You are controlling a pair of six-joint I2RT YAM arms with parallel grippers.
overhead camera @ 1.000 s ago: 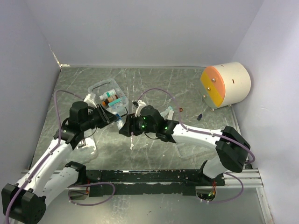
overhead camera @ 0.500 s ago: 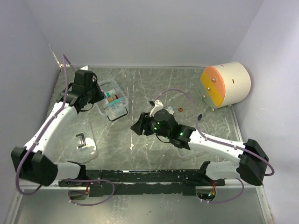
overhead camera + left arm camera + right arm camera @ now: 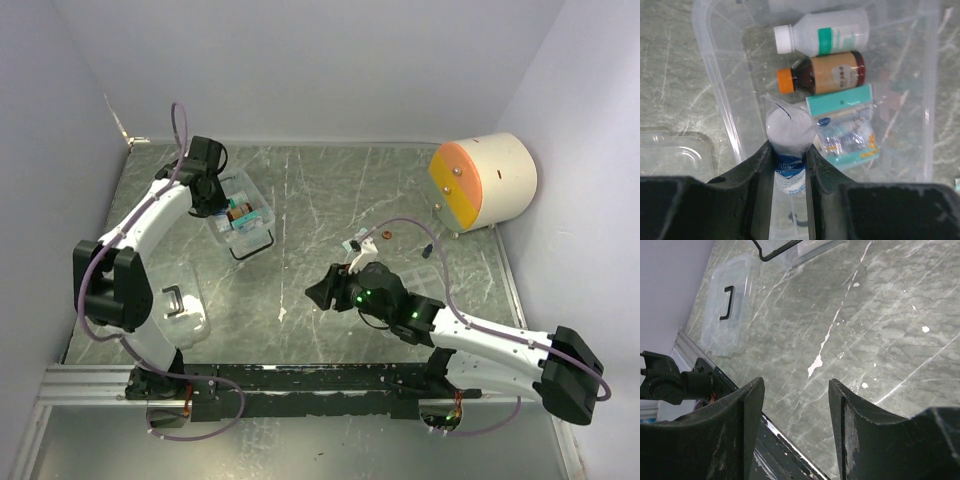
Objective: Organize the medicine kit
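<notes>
**Q:** Where is the box?
**A:** The box (image 3: 243, 218) is clear and lidless and stands on the tabletop (image 3: 330, 190), upper left of the top view. Its black-handled lid (image 3: 180, 302) lies apart from it, lower left.

**Q:** What is in it?
**A:** Left wrist view: a white bottle (image 3: 825, 34), a brown bottle (image 3: 827, 75) with an orange cap, and a teal packet (image 3: 847, 125), lying side by side.

**Q:** And the left fingers?
**A:** The left fingers (image 3: 752, 170) are clamped on a white-capped vial (image 3: 789, 131), inside the box outline, just beside the packet.

**Q:** The right fingers?
**A:** The right fingers (image 3: 735, 425) stand apart and hold nothing, above bare tabletop at mid-frame, well apart from the box.
</notes>
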